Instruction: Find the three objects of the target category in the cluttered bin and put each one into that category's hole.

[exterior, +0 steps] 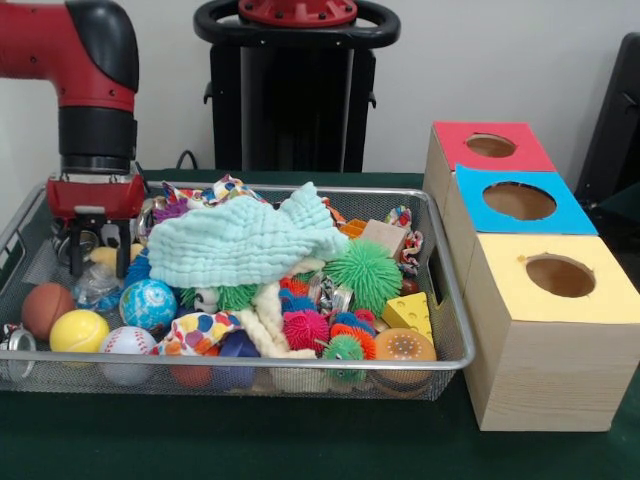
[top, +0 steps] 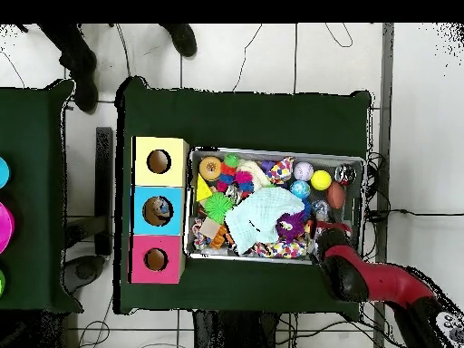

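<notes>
The silver wire-mesh bin (exterior: 445,300) is full of toys: a mint cloth (exterior: 240,240) on top, a green spiky ball (exterior: 362,272), a globe ball (exterior: 148,303), a yellow ball (exterior: 78,330), a small football (exterior: 45,308), a baseball (exterior: 127,345), a cheese wedge (exterior: 410,312) and a burger toy (exterior: 404,348). My gripper (exterior: 97,262) is lowered into the bin's far left corner, open, its fingers standing either side of a pale yellow item. In the overhead view the gripper (top: 324,234) is at the near right corner of the bin (top: 276,152).
Three wooden boxes with round holes stand in a row right of the bin: red top (exterior: 450,145), blue top (exterior: 480,210), yellow top (exterior: 520,295). In the overhead view they lie left of the bin (top: 159,210). A person's shoes (top: 77,54) show at the overhead view's top.
</notes>
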You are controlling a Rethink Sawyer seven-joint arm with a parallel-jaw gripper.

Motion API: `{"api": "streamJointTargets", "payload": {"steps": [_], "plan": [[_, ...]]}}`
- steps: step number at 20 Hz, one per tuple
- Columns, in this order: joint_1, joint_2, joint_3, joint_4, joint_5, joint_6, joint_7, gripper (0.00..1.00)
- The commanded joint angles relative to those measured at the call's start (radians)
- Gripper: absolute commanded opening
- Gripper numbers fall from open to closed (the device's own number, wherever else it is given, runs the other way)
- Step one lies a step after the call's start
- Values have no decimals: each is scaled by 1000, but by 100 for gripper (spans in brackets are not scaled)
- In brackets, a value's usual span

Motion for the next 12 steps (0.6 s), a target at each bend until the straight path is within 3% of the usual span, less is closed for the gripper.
{"api": "streamJointTargets", "payload": {"steps": [1, 3, 6, 7, 12], "plan": [[116, 121, -130, -114, -32, 73, 49, 100], [130, 124, -151, -128, -30, 79, 49, 100], [96, 121, -115, -113, -24, 114, 48, 100], [99, 121, -118, -114, -28, 101, 52, 0], [92, 115, -109, -113, -41, 89, 48, 0]]}}
